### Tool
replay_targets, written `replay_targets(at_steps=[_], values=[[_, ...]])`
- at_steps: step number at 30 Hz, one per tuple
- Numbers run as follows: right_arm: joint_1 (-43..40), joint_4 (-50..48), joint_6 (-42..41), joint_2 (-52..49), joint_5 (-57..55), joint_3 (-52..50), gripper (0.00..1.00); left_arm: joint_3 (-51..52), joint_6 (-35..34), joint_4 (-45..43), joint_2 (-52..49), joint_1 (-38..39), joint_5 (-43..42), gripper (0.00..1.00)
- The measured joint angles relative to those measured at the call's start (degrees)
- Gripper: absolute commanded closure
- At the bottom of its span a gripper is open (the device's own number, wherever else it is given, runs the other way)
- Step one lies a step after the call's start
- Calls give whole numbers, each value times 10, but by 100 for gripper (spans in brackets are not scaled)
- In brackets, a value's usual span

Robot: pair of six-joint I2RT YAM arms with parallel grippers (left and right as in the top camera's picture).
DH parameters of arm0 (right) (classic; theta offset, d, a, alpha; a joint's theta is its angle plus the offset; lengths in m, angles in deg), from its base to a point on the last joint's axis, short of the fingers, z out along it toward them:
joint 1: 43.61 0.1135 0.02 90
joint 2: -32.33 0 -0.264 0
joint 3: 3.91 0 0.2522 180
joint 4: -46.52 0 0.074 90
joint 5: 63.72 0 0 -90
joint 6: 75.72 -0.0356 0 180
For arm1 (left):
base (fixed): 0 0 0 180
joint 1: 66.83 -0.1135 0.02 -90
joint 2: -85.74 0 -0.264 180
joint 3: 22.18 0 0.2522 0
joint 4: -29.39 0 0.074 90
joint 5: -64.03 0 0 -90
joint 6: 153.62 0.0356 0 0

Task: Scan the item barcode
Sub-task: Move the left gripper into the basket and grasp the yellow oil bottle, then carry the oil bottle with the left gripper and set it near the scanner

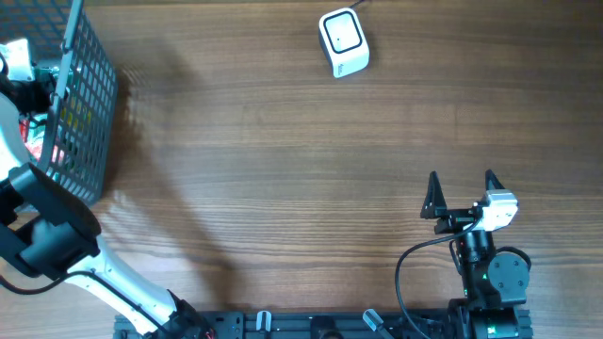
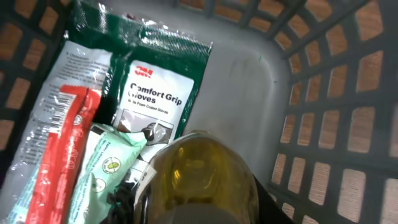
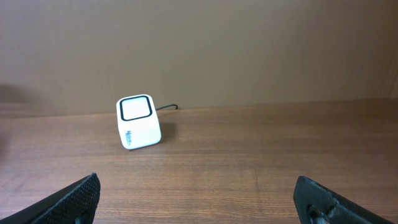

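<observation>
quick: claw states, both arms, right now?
Left claw: cannot tell, it is down in the basket with its fingers hidden.
Right claw: open, holding nothing.

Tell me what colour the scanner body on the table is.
The scanner is white, with a black-rimmed window on its face. It shows best in the right wrist view.

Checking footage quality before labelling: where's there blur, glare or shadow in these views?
Left wrist view: the yellow rounded object nearest the lens is blurred, the gloves packet reads sharp, glare streaks the red packet. Overhead: the basket casts soft shadow on the table. Right wrist: scanner crisp.
</observation>
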Motion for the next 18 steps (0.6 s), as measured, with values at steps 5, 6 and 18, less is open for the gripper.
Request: replay_targets(at_steps=[5, 6, 18], values=[[0, 0, 0, 0, 0, 0, 0, 3, -7, -10, 57, 0, 2, 73], [0, 0, 0, 0, 0, 0, 0, 3, -11, -13, 74, 0, 1, 73], [0, 0, 0, 0, 0, 0, 0, 6, -92, -70, 302, 0, 1, 70]])
